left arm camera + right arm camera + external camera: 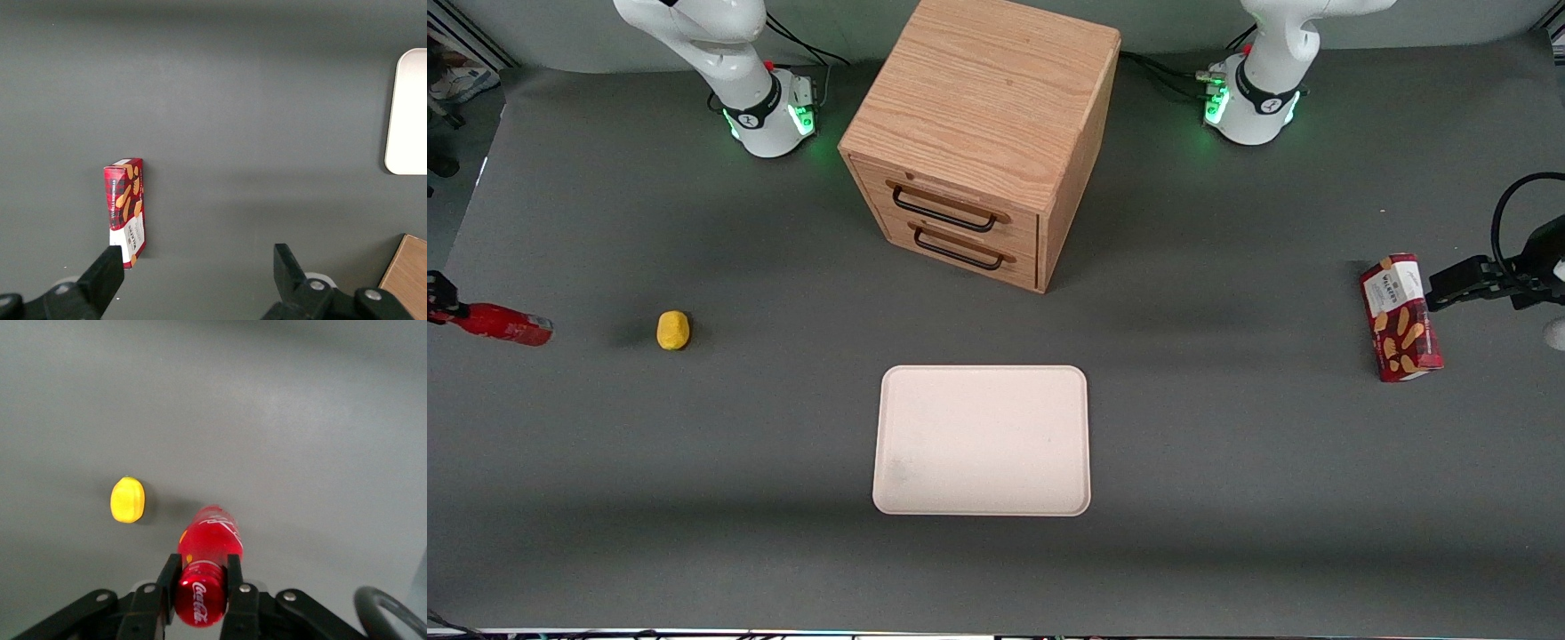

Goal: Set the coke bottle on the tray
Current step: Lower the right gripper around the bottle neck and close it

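The coke bottle (503, 324) is a small shiny red bottle, held upright at the working arm's end of the table. My gripper (443, 307) is shut on its cap end; in the right wrist view the two black fingers (168, 579) press the capped neck of the coke bottle (209, 537) from both sides, gripper (201, 579) around it. The bottle hangs well above the mat. The pale cream tray (983, 391) lies flat near the table's middle, nearer the front camera than the cabinet, with nothing on it; its edge shows as tray (408, 113).
A small yellow lump (673, 330) (127, 499) lies on the mat between bottle and tray. A wooden two-drawer cabinet (983, 133) stands at the middle back. A red snack box (1401, 317) (125, 210) lies toward the parked arm's end.
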Robot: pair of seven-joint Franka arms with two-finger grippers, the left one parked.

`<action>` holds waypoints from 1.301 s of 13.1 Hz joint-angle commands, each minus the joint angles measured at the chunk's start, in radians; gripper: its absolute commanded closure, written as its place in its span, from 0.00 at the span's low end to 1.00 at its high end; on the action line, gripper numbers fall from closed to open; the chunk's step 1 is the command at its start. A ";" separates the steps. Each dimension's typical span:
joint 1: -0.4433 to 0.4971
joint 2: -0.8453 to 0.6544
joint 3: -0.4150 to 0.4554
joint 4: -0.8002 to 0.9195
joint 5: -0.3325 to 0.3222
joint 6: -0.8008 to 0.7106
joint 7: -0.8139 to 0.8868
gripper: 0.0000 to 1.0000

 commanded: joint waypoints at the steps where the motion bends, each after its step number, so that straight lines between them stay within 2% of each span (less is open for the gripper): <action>1: 0.011 -0.021 -0.009 0.143 -0.045 -0.160 0.029 1.00; 5: 0.014 -0.041 -0.017 0.233 -0.051 -0.266 0.030 1.00; 10: 0.191 -0.056 -0.034 0.265 -0.056 -0.355 0.271 1.00; 17: 0.474 -0.032 0.032 0.329 -0.033 -0.361 0.671 1.00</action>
